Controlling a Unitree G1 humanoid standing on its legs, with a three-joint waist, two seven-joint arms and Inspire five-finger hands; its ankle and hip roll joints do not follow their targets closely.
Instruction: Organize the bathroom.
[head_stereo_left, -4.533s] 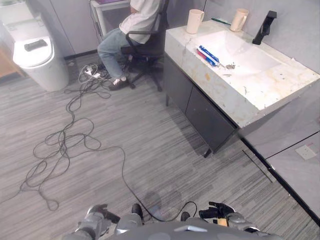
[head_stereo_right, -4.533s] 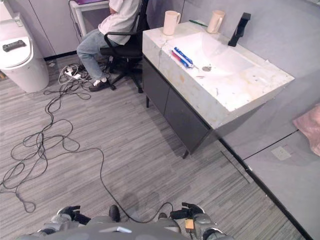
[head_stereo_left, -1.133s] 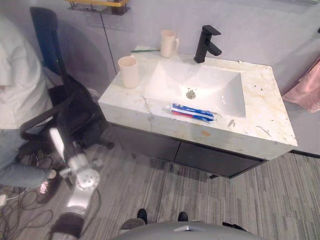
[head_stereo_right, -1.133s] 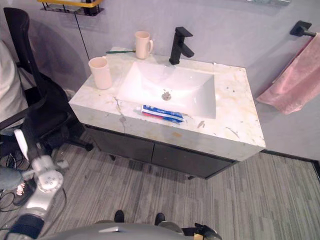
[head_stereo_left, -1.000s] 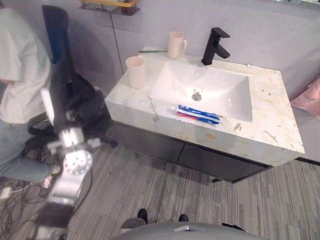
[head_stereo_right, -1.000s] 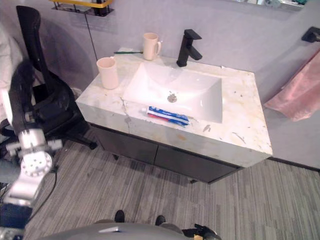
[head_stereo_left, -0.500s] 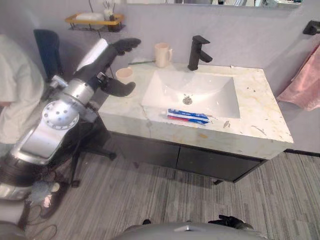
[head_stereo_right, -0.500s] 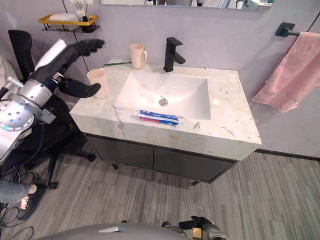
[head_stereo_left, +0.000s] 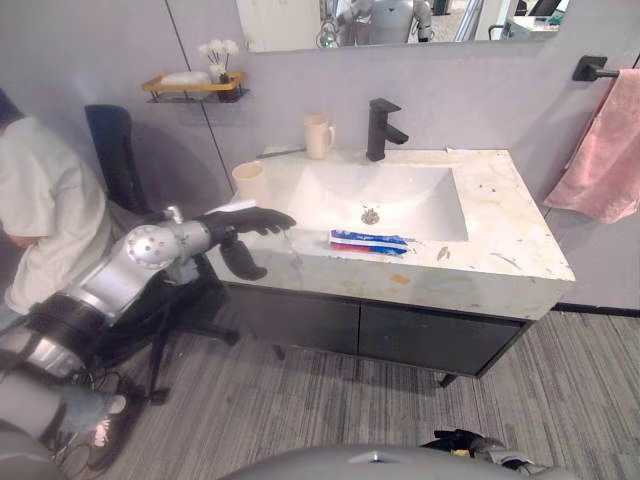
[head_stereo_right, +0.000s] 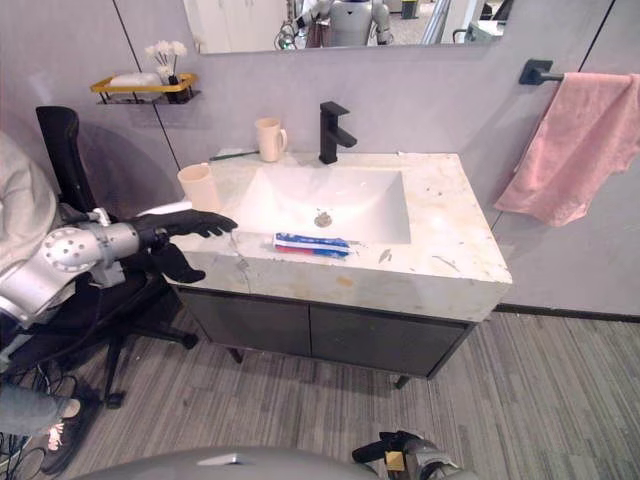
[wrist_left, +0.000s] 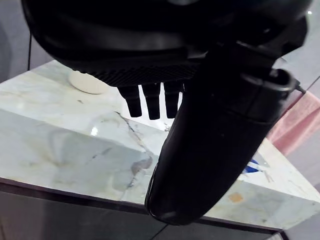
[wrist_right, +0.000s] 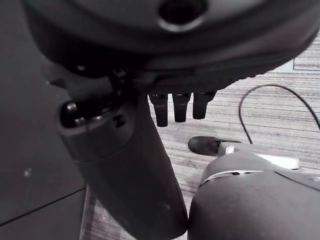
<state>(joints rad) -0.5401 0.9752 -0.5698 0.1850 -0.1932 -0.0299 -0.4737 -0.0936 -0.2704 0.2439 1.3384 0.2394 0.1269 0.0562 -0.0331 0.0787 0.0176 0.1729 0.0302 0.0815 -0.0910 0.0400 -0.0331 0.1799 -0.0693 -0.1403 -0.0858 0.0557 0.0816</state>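
Beside counter: seated person, chair; left robot hand outstretched.

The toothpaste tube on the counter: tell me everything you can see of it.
The toothpaste tube is a flat, long tube, blue and white with a red stripe along its near edge, and looks like soft plastic. It lies flat on the marble counter, along the front rim of the sink, just in front of the drain. Nothing else touches it. The left hand hovers open over the counter's left corner, well apart from it.

Bare counter right of basin; cup blocks left corner.
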